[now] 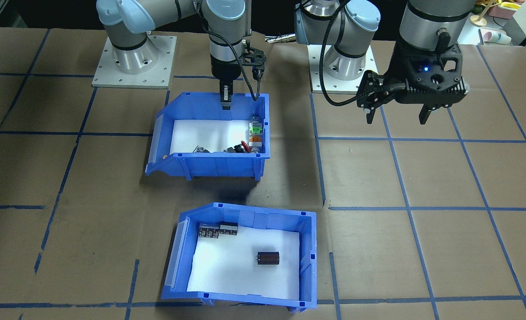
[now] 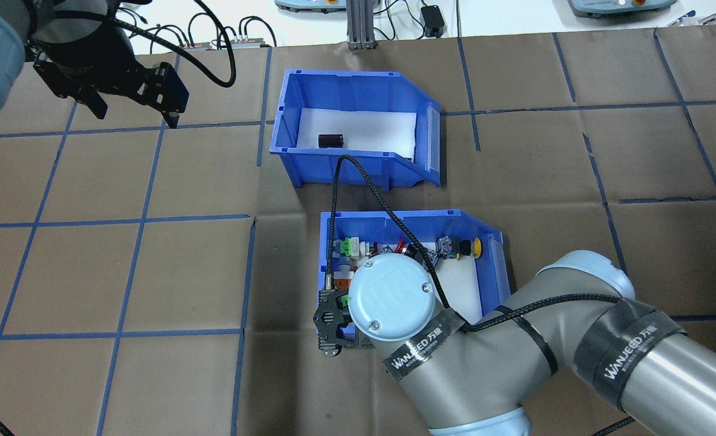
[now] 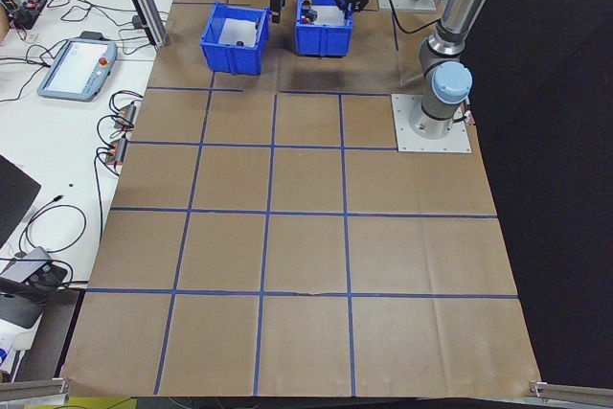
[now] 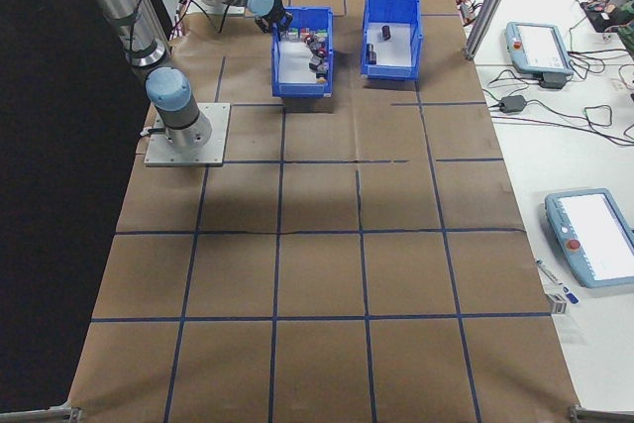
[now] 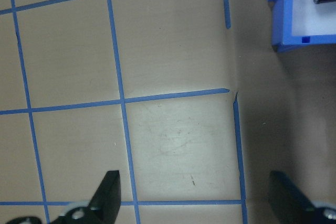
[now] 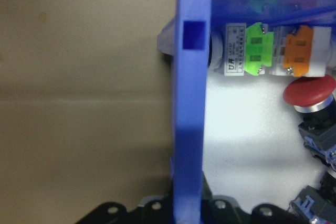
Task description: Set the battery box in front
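Note:
The battery box (image 1: 309, 258) is a blue bin with a white liner, standing on the table side farthest from the robot; one dark cylinder and two small dark blocks lie in it. It also shows in the overhead view as the far bin (image 2: 345, 166). Closer to the robot is the blue switch bin (image 1: 209, 164) with colourful buttons. My right gripper (image 1: 225, 101) is shut on that bin's rear wall (image 6: 189, 103). My left gripper (image 1: 396, 114) hangs open over bare table, well to the side of both bins, and its fingertips (image 5: 107, 192) hold nothing.
Both arm base plates (image 1: 134, 62) (image 1: 343, 66) sit at the robot's edge of the table. Blue tape lines grid the brown table cover. Teach pendants (image 4: 540, 42) and cables lie beyond the far table edge. A corner of the battery box (image 5: 294, 38) shows in the left wrist view.

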`<move>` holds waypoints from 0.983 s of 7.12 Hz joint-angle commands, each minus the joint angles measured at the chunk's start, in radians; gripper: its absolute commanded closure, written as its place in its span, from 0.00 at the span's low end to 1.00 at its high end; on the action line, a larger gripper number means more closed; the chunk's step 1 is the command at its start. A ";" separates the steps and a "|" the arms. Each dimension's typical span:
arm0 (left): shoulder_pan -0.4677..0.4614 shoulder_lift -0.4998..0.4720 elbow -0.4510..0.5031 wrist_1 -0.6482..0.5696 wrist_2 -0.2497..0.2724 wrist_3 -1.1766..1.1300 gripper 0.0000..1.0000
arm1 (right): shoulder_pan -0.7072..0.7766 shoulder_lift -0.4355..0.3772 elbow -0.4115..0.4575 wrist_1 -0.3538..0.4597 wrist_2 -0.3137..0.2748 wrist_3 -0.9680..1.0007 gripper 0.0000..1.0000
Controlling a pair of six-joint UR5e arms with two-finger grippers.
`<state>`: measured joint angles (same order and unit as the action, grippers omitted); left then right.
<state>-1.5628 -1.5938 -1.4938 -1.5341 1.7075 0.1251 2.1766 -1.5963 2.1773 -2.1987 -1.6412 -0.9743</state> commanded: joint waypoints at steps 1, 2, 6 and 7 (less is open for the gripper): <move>0.000 0.005 -0.002 0.000 -0.009 -0.002 0.00 | 0.009 0.010 -0.005 -0.001 0.009 0.009 0.01; 0.000 0.009 -0.002 0.000 -0.009 -0.002 0.00 | 0.006 0.001 -0.005 0.002 -0.005 0.000 0.00; 0.000 0.011 -0.002 0.000 -0.009 -0.001 0.00 | -0.113 -0.209 -0.068 0.182 -0.117 0.000 0.00; 0.000 0.011 -0.002 0.000 -0.009 -0.001 0.00 | -0.217 -0.249 -0.126 0.300 -0.109 0.006 0.00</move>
<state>-1.5631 -1.5831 -1.4956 -1.5340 1.6981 0.1237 2.0650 -1.7875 2.1073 -2.0244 -1.7539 -0.9736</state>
